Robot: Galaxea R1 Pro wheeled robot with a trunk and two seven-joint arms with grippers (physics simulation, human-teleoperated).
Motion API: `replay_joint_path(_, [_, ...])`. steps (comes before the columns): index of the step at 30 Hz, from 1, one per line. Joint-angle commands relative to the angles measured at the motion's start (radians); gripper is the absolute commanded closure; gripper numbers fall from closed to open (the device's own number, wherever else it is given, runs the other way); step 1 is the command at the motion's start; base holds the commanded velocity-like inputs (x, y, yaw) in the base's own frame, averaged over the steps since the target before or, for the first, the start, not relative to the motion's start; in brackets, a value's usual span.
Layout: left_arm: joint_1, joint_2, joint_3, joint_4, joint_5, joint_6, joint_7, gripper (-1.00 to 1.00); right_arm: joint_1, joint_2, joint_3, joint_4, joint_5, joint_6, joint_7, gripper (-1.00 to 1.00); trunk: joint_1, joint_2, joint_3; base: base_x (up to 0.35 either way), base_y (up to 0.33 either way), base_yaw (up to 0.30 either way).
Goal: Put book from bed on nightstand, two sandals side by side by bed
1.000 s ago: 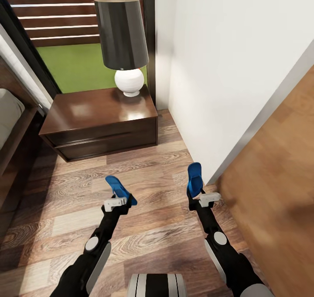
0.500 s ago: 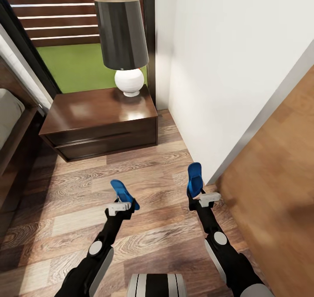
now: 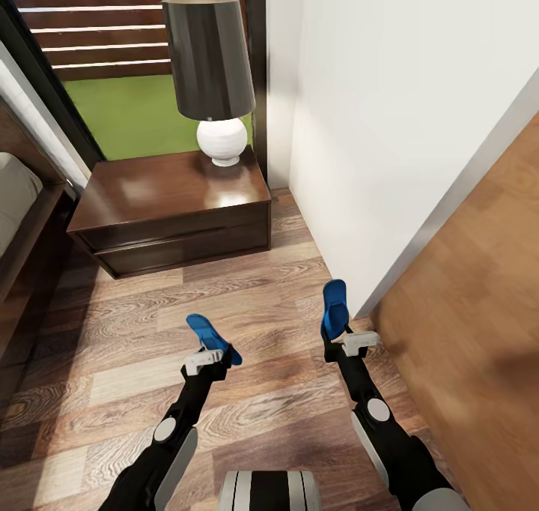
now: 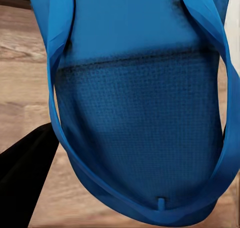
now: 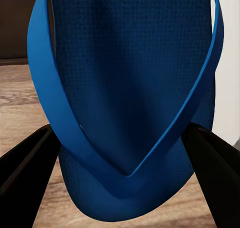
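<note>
No text, label, brand, number or sign could be read on anything in the head view or either wrist view.

Two slim black arms are seen reaching forward from the bottom edge of the head view. Each forearm is clad along one side in a long, light grey panel, and a round grey disc is set into each at a joint. The left arm [image 3: 176, 436] narrows to a thin black wrist, which is capped by a small white block just behind the left gripper [image 3: 207, 356]. The right arm [image 3: 374, 413] is built the same way, with a matching white block behind the right gripper [image 3: 338, 339]. Between the arms, the trunk top [image 3: 269, 490] is shown as a rounded black band edged with pale grey stripes. In the wrist views, matte black fingers [image 5: 22, 170] with plain, flat surfaces are shown.
</note>
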Motion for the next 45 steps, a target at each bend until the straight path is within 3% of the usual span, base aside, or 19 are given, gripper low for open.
replay_joint_path(1, [0.000,0.000,-0.003,0.001,0.021,-0.004,0.004,1.00,-0.001,-0.001,0.003,0.001,0.000,-0.002,-0.007,1.00,0.000,0.000,-0.001,0.000,0.000,0.000])
replay_joint_path(7, [0.000,0.001,-0.003,0.001,0.052,-0.001,0.005,1.00,-0.001,-0.002,0.003,0.001,-0.001,-0.002,-0.007,1.00,-0.001,0.000,0.003,0.000,0.000,0.000])
replay_joint_path(19, [0.000,0.001,-0.004,0.000,0.044,0.003,0.008,1.00,-0.001,-0.002,0.003,-0.001,-0.003,0.011,-0.005,1.00,-0.006,0.003,0.050,0.000,0.000,0.000])
replay_joint_path(22, [0.000,0.002,-0.018,0.000,0.012,0.034,0.008,1.00,-0.001,-0.002,0.003,-0.002,-0.003,0.014,-0.006,1.00,-0.007,0.004,0.061,0.000,0.000,0.000])
replay_joint_path(27, [0.000,0.003,-0.048,0.001,-0.091,0.116,0.009,1.00,-0.001,-0.002,0.003,-0.001,-0.005,0.019,-0.006,1.00,-0.010,0.005,0.081,0.000,0.000,0.000])
replay_joint_path(32, [0.000,0.011,-0.050,0.007,-0.113,0.125,0.010,1.00,-0.002,-0.001,0.004,0.001,-0.005,0.019,-0.008,1.00,-0.010,0.005,0.085,0.000,0.000,0.000])
replay_joint_path(38, [0.000,0.089,-0.047,0.011,-0.115,0.144,0.006,1.00,-0.002,0.002,0.011,0.002,-0.006,0.019,-0.010,1.00,-0.011,0.006,0.096,0.000,0.000,0.000])
replay_joint_path(41, [0.000,0.102,-0.043,-0.009,-0.111,0.228,0.005,1.00,-0.002,0.002,0.014,0.003,-0.005,0.019,-0.010,1.00,-0.013,0.006,0.108,0.000,0.000,0.000])
replay_joint_path(45, [0.000,0.105,-0.046,-0.128,-0.108,0.478,-0.010,1.00,-0.001,0.001,0.013,0.008,-0.005,0.020,-0.008,1.00,-0.014,0.007,0.115,0.000,0.000,0.000])
